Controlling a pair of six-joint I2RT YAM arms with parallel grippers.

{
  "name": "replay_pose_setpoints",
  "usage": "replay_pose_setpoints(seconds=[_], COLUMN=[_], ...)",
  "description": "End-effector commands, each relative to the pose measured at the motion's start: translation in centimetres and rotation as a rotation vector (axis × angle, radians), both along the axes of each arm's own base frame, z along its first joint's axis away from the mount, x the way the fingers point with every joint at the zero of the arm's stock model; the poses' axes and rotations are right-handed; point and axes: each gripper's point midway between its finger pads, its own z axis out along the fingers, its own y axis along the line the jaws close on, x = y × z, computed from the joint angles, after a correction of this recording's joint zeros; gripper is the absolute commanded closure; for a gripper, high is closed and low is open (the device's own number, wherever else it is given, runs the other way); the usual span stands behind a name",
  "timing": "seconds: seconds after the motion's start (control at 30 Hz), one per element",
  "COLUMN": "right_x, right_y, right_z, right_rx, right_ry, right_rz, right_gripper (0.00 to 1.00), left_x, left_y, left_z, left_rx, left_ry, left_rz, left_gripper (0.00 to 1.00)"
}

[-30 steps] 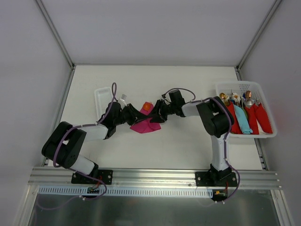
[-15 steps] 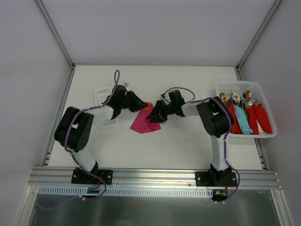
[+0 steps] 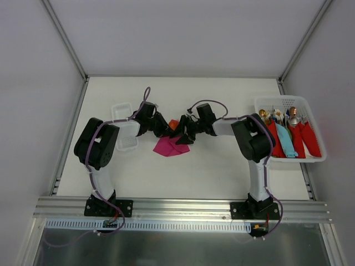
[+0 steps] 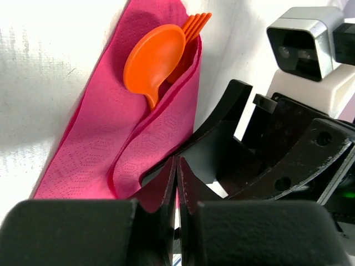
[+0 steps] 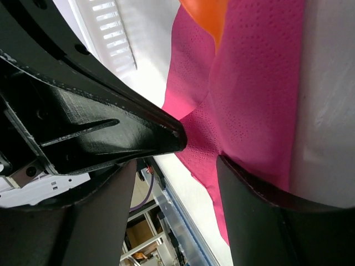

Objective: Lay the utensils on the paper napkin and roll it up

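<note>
The magenta-pink paper napkin (image 3: 169,147) lies mid-table, folded lengthwise over the utensils. In the left wrist view the napkin (image 4: 100,138) wraps the orange spoon (image 4: 152,55), whose bowl sticks out at the far end, with the orange fork's tines (image 4: 198,22) behind it. Only an orange tip (image 3: 174,124) shows from above. My left gripper (image 3: 165,128) is over the napkin's middle; its jaws (image 4: 176,169) are shut with a thin pink sliver between them. My right gripper (image 3: 178,136) is open, with its fingers (image 5: 260,210) astride the napkin (image 5: 249,100).
A white basket (image 3: 316,158) at the right edge holds metal utensils in red and teal wraps. A white ribbed tray (image 3: 123,119) lies at the left, just behind my left arm. The two grippers nearly touch over the napkin.
My left gripper came down over the napkin and shut. The napkin's fold shifted slightly. The right gripper stayed put.
</note>
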Motion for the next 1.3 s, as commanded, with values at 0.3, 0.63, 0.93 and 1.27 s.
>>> replay_pose_setpoints(seconds=[0.3,0.63,0.93,1.27], right_x=[-0.4,-0.6,-1.4,-5.2], right_y=[-0.5,0.4,-3.3,-5.0], right_z=[-1.6,8.2,3.8,-1.5], right_rx=[-0.073,0.138,-0.072,-0.174], right_ry=[-0.020,-0.239,-0.354,-0.266], right_rz=[-0.011,0.113,0.226,0.286], right_gripper=[0.43,0.54,0.89,0.97], left_x=[-3.8,-4.9,-4.8,-4.6], left_y=[1.5,1.9,1.6,1.0], left_z=[-3.3,-6.0,-6.0,-6.0], left_rx=[0.096,0.138,0.141,0.143], left_ry=[0.119,0.208,0.179,0.151], left_rz=[-0.038,-0.057,-0.099,-0.139], left_gripper=[1.00,1.00,1.00,1.00])
